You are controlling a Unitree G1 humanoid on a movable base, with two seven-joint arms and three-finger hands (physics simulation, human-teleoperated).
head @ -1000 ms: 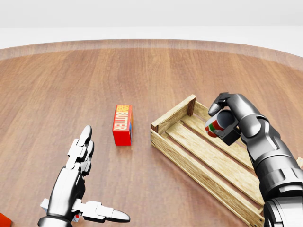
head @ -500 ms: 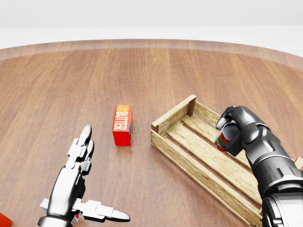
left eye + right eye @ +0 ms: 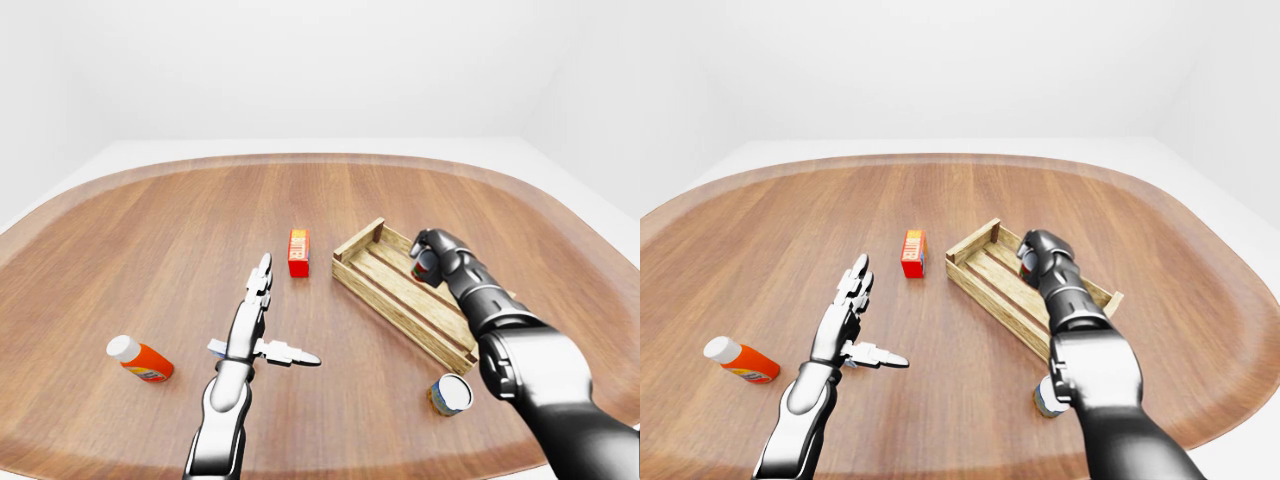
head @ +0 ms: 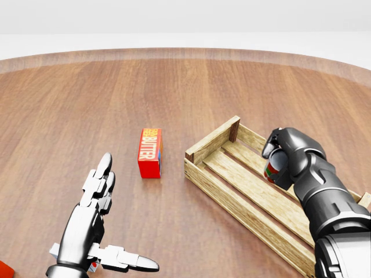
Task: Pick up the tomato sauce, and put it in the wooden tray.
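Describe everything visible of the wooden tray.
The wooden tray is a shallow, open-topped crate of pale slats with darker corner posts, lying flat and angled diagonally on the wooden table. Its floor is slatted with gaps between the boards. The right hand, closed on the tomato sauce, is over its interior; whether the can touches the floor cannot be told. The butter box stands apart to its left.

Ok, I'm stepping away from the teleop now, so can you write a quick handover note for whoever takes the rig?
Right hand: fingers closed round the tomato sauce can, held over the wooden tray, not yet released.
Left hand: open, empty, over the table.
Done: pick-up and carry to the tray.
Left: lower the can onto the slats, open the fingers, withdraw.
Ignore the butter box, the orange bottle and the other can.
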